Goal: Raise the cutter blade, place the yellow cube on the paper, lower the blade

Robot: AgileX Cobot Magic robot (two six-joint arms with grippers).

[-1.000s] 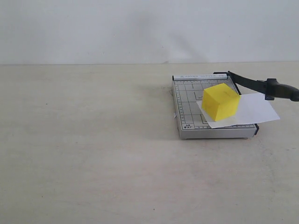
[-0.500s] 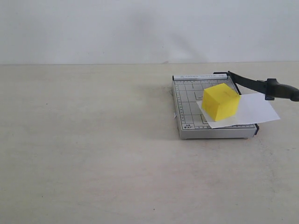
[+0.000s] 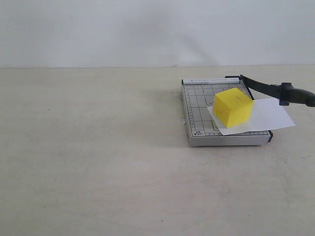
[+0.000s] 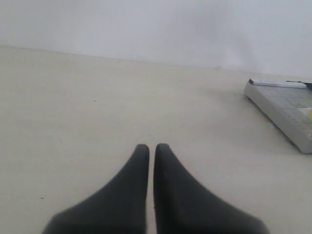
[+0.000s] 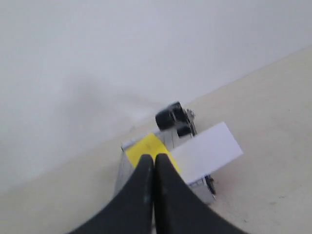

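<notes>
The yellow cube (image 3: 232, 106) rests on the white paper (image 3: 266, 115), which lies over the grey gridded cutter base (image 3: 199, 110) and sticks out past its right side. The black cutter blade (image 3: 273, 90) slopes up from its hinge at the base's back right, handle end off the base. In the right wrist view the cube (image 5: 146, 146), paper (image 5: 206, 151) and handle end (image 5: 169, 117) lie beyond my right gripper (image 5: 150, 159), which is shut and empty. My left gripper (image 4: 148, 147) is shut and empty over bare table, the base (image 4: 285, 112) off to one side. Neither arm shows in the exterior view.
A pale beige table (image 3: 98, 162) stretches wide to the left of and in front of the cutter. A plain white wall (image 3: 147, 29) closes the back.
</notes>
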